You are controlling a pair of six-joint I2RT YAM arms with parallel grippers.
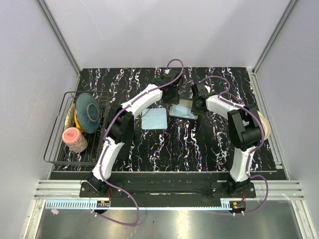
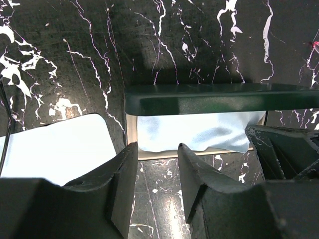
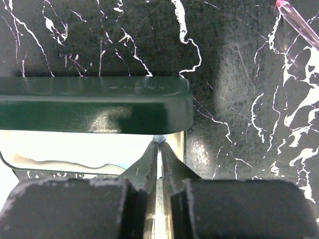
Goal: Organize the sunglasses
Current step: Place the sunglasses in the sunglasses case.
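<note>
A green case (image 1: pixel 180 110) lies open mid-table, its lid (image 2: pixel 219 98) raised and a pale blue cloth (image 2: pixel 194 132) inside. My right gripper (image 3: pixel 158 144) is shut at the cloth in the case's lower half near its right end, just under the lid (image 3: pixel 94 104). My left gripper (image 2: pixel 157 145) hovers open at the case's near-left corner, only table between its fingers. Of the sunglasses I see only what looks like a thin pink translucent arm (image 3: pixel 299 20) on the table beyond the case. In the top view both grippers (image 1: pixel 169 94) (image 1: pixel 196 107) flank the case.
A second pale blue cloth (image 1: pixel 154 118) lies flat just left of the case. A wire dish rack (image 1: pixel 56 144) at the left holds a teal plate (image 1: pixel 88 112) and a pink cup (image 1: pixel 75 139). A beige plate (image 1: pixel 266 127) sits under the right arm.
</note>
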